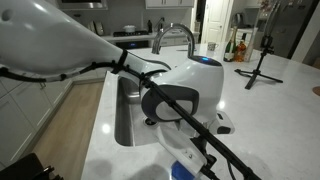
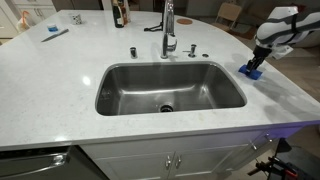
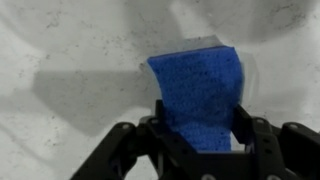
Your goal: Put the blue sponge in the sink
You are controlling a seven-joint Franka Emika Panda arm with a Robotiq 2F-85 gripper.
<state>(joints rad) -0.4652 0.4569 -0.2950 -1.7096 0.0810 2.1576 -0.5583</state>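
The blue sponge (image 3: 197,85) sits between my gripper's (image 3: 200,130) two black fingers, which press on its sides, so it narrows between them. In an exterior view the gripper (image 2: 259,60) holds the sponge (image 2: 252,71) at or just above the white counter, to the right of the sink (image 2: 120,95). The stainless basin is empty, with a round drain (image 2: 166,107) and a chrome faucet (image 2: 168,25) behind it. In an exterior view the arm fills the foreground, with the sponge (image 1: 184,170) low in the frame and the sink (image 1: 124,115) to its left.
White stone counter (image 2: 50,80) surrounds the sink. A dark bottle (image 2: 119,12) and a small flat tool (image 2: 55,33) lie at the back. A black tripod (image 1: 262,60) and bottles (image 1: 235,45) stand on the far counter. The counter's edge lies close to the gripper's right.
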